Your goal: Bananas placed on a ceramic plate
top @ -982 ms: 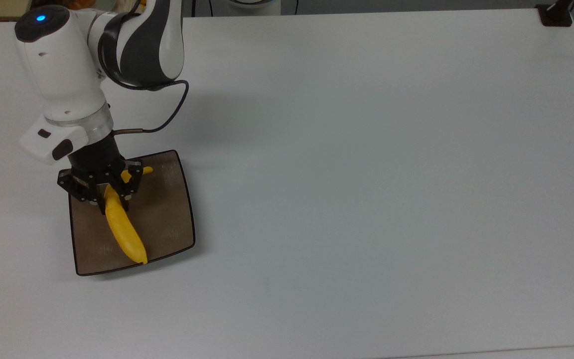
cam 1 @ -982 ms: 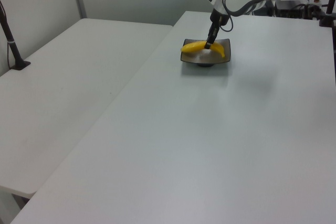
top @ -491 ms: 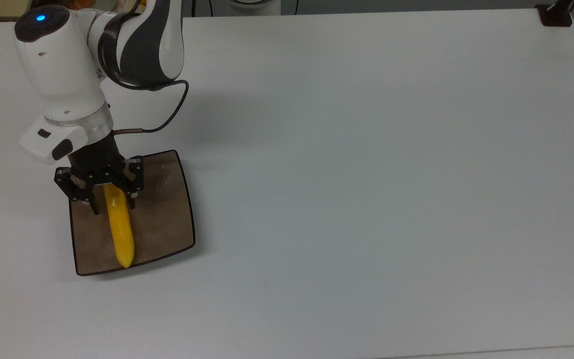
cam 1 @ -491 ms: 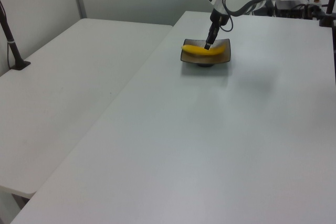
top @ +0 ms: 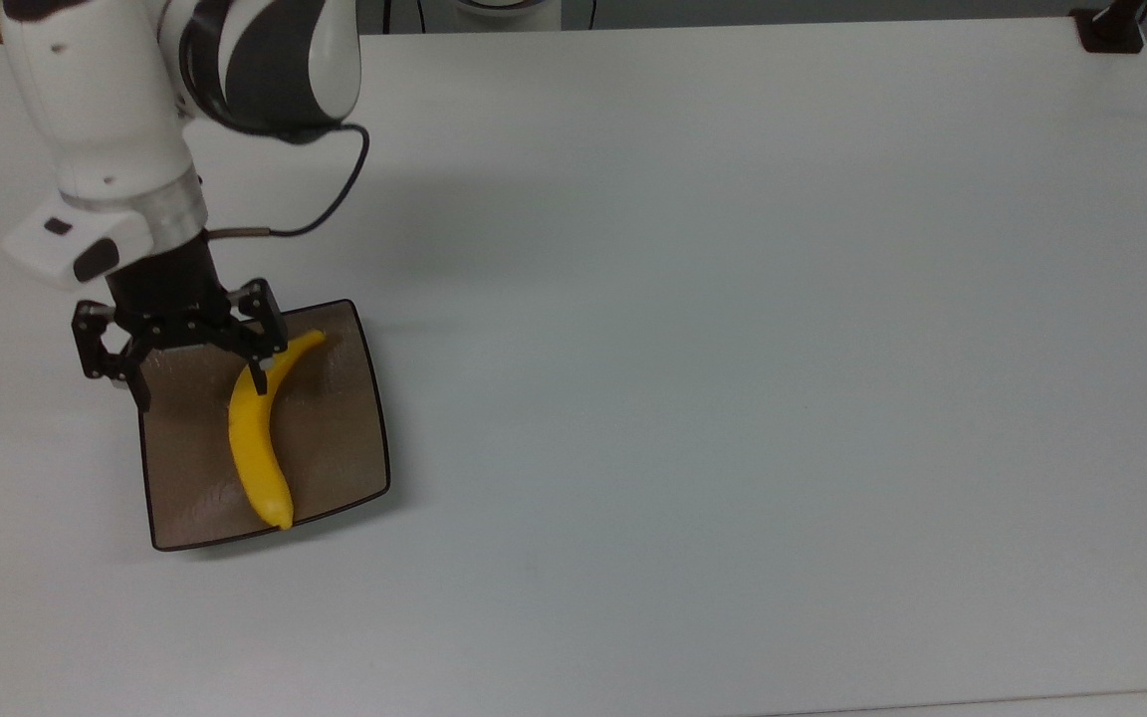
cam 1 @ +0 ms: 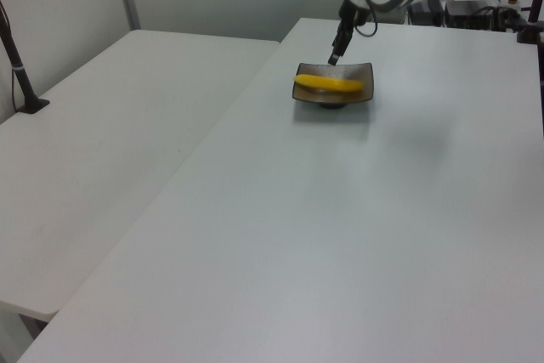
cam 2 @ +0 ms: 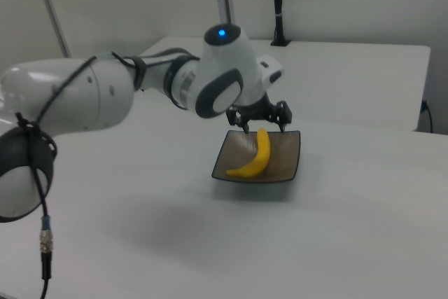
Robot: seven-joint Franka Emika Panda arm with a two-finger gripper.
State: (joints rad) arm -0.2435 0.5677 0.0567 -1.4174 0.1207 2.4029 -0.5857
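The banana (top: 259, 438) lies flat on the plate (top: 335, 438), free of the gripper. In the top view its stem end points toward the plate's upper right corner and its blunt end rests close to the plate's lower edge, so that the curve bulges toward the top view's left. In the left view the banana (cam 1: 327, 84) stretches across the plate (cam 1: 364, 92) from side to side, and in the right view it (cam 2: 255, 156) runs from the far rim down toward the near left corner of the plate (cam 2: 283, 161).

The plate is square with rounded corners, brown and glossy with a thin dark rim, and sits on the white table (top: 733, 349) near the top view's left edge.

The gripper (top: 200, 383) hangs above the plate's upper left part in the top view, its two black fingers spread wide and holding nothing. One fingertip (top: 259, 380) overlaps the banana's upper portion in the top view; the left view suggests the gripper (cam 1: 334, 57) is raised clear of the fruit, though contact cannot be ruled out from the top view alone. In the right view the gripper (cam 2: 263, 128) sits just over the plate's far rim.

A black cable (top: 335, 204) loops from the white arm (top: 106, 100) above the gripper.
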